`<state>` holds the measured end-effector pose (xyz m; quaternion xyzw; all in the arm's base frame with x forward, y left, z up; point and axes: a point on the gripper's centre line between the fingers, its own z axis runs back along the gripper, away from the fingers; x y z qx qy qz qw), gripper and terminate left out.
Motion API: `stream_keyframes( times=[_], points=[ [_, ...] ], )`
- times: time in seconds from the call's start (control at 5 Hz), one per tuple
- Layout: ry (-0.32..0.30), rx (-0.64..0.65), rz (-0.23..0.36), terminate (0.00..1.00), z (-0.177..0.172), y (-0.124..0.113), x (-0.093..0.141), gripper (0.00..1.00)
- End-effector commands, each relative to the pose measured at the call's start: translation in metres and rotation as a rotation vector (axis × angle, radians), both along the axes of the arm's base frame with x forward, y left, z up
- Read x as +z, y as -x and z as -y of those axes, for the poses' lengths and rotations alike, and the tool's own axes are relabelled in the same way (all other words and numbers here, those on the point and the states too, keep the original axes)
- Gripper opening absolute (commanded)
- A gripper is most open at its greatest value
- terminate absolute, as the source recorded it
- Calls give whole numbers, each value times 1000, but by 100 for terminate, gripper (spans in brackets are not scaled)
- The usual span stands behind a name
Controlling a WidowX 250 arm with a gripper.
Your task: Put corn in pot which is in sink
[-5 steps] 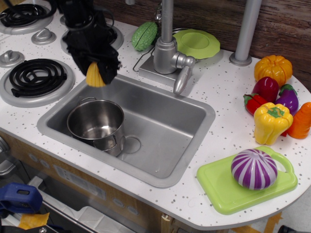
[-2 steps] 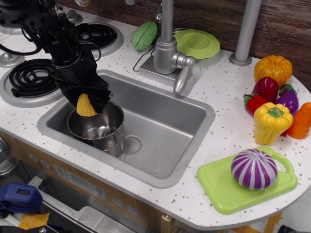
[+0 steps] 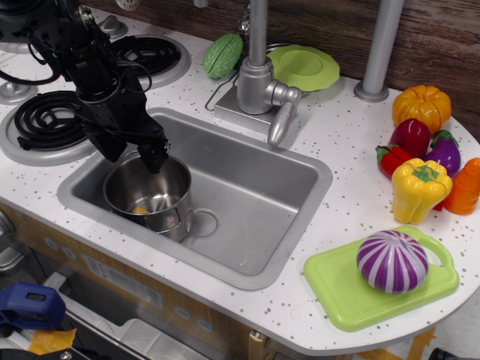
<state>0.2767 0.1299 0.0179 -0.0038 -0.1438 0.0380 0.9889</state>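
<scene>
The shiny steel pot [image 3: 154, 189] stands in the left part of the grey sink [image 3: 255, 195]. A small patch of yellow, the corn [image 3: 139, 210], shows at the bottom inside the pot; most of it is hidden by the pot's wall. My black gripper [image 3: 133, 152] hangs just above the pot's far left rim. Its fingers are spread apart and hold nothing.
A silver faucet [image 3: 262, 82] stands behind the sink. Stove burners [image 3: 56, 118] lie at the left. A green plate [image 3: 304, 67] and green vegetable [image 3: 223, 55] sit at the back. Toy vegetables, among them a yellow pepper [image 3: 418, 189], and a green cutting board [image 3: 375, 281] with a purple onion are at the right.
The gripper came down to the pot's rim with the corn, then opened. The corn has dropped out of the fingers into the pot.
</scene>
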Motion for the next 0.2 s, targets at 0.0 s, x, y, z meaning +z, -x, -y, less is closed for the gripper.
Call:
stream_keyframes(
  times=[0.0],
  points=[
    [-29,8,52,100,-6,-4,17,100]
  ],
)
